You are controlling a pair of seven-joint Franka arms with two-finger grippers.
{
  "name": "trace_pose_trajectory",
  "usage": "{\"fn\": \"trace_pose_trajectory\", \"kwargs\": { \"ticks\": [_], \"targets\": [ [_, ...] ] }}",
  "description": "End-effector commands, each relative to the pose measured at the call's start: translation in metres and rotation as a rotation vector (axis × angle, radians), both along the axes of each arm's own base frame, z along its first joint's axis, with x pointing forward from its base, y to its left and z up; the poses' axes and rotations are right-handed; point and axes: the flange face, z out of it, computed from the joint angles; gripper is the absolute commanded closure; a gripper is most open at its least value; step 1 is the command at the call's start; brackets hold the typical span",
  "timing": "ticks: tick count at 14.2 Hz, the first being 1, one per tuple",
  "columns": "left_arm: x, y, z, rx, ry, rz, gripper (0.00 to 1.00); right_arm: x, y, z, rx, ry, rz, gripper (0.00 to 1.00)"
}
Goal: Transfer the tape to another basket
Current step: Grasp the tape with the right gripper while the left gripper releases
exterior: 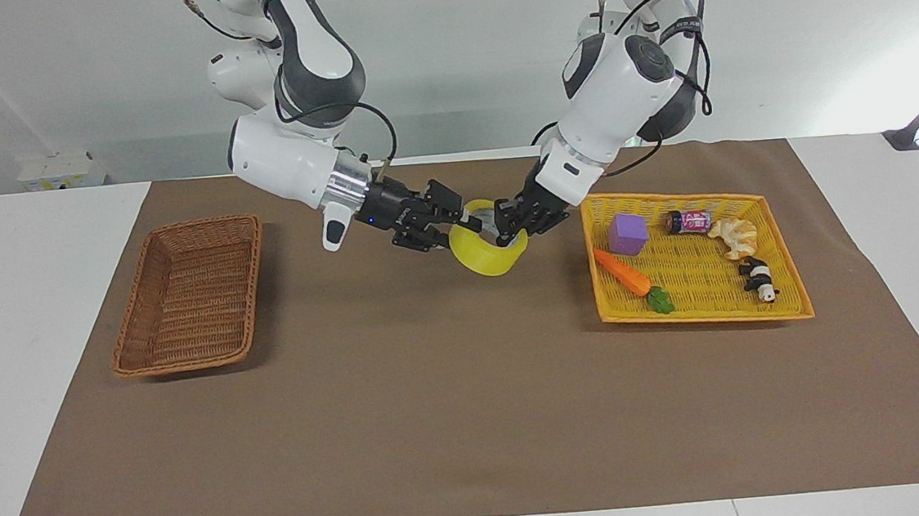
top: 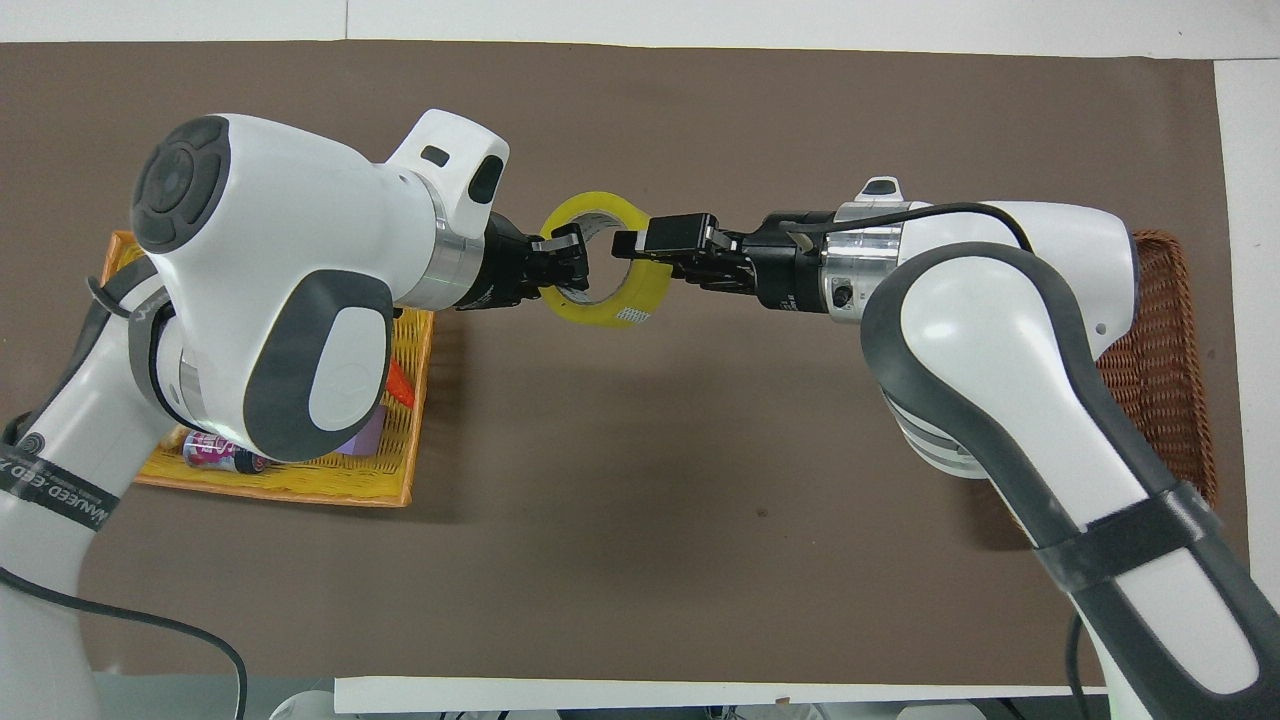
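Observation:
The yellow tape roll (exterior: pixel 488 260) hangs in the air over the brown mat between the two baskets; it also shows in the overhead view (top: pixel 640 300). My left gripper (exterior: pixel 508 228) (top: pixel 565 265) is shut on the roll's wall at the side toward the yellow basket. My right gripper (exterior: pixel 457 227) (top: pixel 640 250) is at the roll's other side, open, with its fingers either side of the wall. The dark-brown wicker basket (exterior: pixel 188 296) (top: pixel 1165 340) sits empty at the right arm's end of the table.
A yellow woven basket (exterior: pixel 706 316) (top: pixel 290 490) at the left arm's end holds a purple cube (exterior: pixel 628 233), a toy carrot (exterior: pixel 625 272), a small can (exterior: pixel 690 221), a bread toy (exterior: pixel 735 235) and a panda figure (exterior: pixel 759 278).

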Motion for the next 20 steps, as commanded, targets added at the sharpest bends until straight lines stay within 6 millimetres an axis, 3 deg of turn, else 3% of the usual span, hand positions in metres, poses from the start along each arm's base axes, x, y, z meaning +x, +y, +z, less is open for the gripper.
{"fn": "trace_pose_trajectory", "kwargs": {
  "ticks": [1, 6, 7, 8, 11, 13, 14, 16, 18, 20],
  "targets": [
    [-0.006, 0.004, 0.009, -0.009, 0.002, -0.008, 0.96, 0.003, -0.004, 0.009, 0.030, 0.016, 0.012, 1.00],
    [-0.007, 0.003, 0.009, -0.007, 0.007, -0.009, 0.93, 0.006, -0.012, 0.010, 0.039, 0.020, 0.022, 1.00],
    [-0.008, 0.002, 0.012, -0.010, 0.008, -0.004, 0.66, 0.006, -0.013, 0.010, 0.040, 0.021, 0.023, 1.00],
    [-0.011, 0.003, 0.022, -0.018, 0.001, 0.012, 0.01, 0.006, -0.013, 0.011, 0.041, 0.019, 0.023, 1.00],
    [-0.017, 0.019, 0.049, -0.017, 0.019, 0.029, 0.01, 0.006, -0.014, 0.011, 0.042, 0.021, 0.026, 1.00],
    [-0.016, 0.049, 0.066, -0.003, 0.044, 0.052, 0.01, 0.006, -0.024, 0.014, 0.055, 0.029, 0.037, 1.00],
    [-0.015, 0.065, 0.070, 0.014, 0.060, 0.063, 0.01, 0.010, -0.041, 0.015, 0.061, 0.023, 0.045, 1.00],
    [0.000, 0.125, 0.067, 0.101, 0.096, 0.111, 0.01, 0.013, -0.081, 0.014, 0.079, 0.006, 0.074, 1.00],
    [0.013, 0.172, 0.062, 0.162, 0.116, 0.161, 0.01, 0.015, -0.136, 0.009, 0.064, 0.015, 0.111, 1.00],
    [0.028, 0.236, 0.057, 0.172, 0.160, 0.267, 0.00, 0.009, -0.197, 0.004, 0.034, 0.012, 0.164, 1.00]
  ]
}}
